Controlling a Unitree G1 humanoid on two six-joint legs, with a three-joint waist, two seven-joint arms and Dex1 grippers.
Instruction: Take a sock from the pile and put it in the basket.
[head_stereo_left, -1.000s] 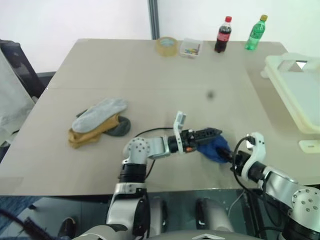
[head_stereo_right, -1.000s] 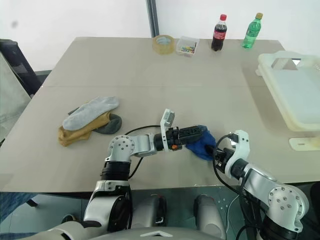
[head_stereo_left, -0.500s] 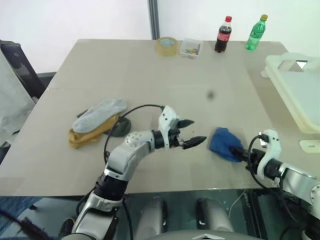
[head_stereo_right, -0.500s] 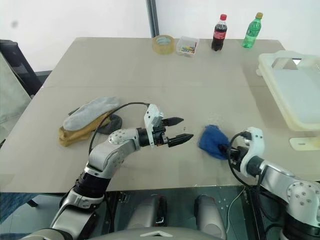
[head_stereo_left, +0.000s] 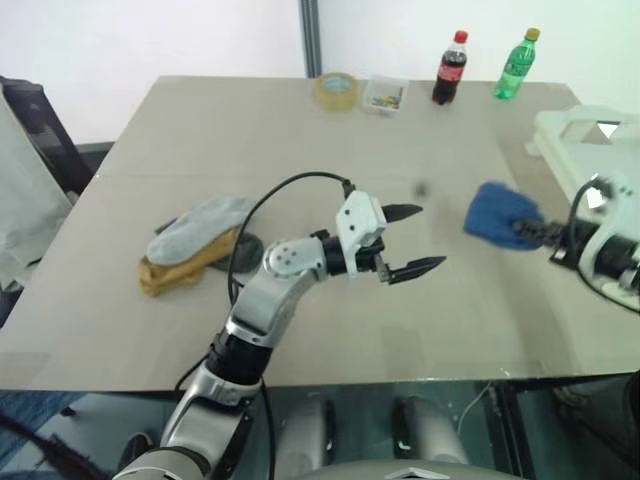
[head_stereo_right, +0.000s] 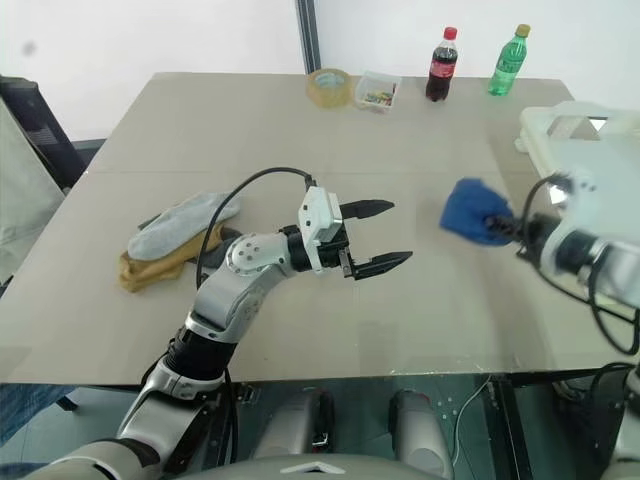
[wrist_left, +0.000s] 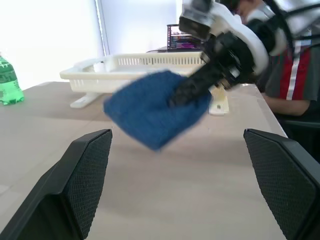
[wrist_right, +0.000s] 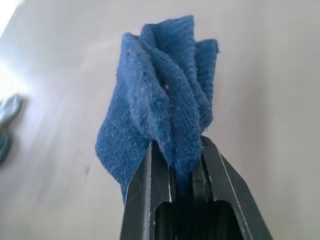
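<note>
At right of frame, the right end effector (head_stereo_left: 535, 234) grips the blue sock (head_stereo_left: 497, 212) above the surface (head_stereo_left: 300, 140). The left end effector (head_stereo_left: 415, 240), centre, gapes wide and empty.

Sock (wrist_right: 160, 105): thick knit cloth, fuzzy, matt blue. Pile (head_stereo_left: 195, 245): soft cloth socks, matt grey + mustard. Basket (wrist_left: 150, 67): cream plastic, smooth, slotted wall. Table (head_stereo_left: 300, 150): beige top, smooth, matt w/ slight sheen. L fingers (wrist_left: 75, 190): black, fine cross-hatch texture. R fingers (wrist_right: 145, 200): black, smooth, semi-gloss. Bottles (head_stereo_left: 450, 68): clear glossy plastic. Tape roll (head_stereo_left: 335, 90): glossy.
</note>
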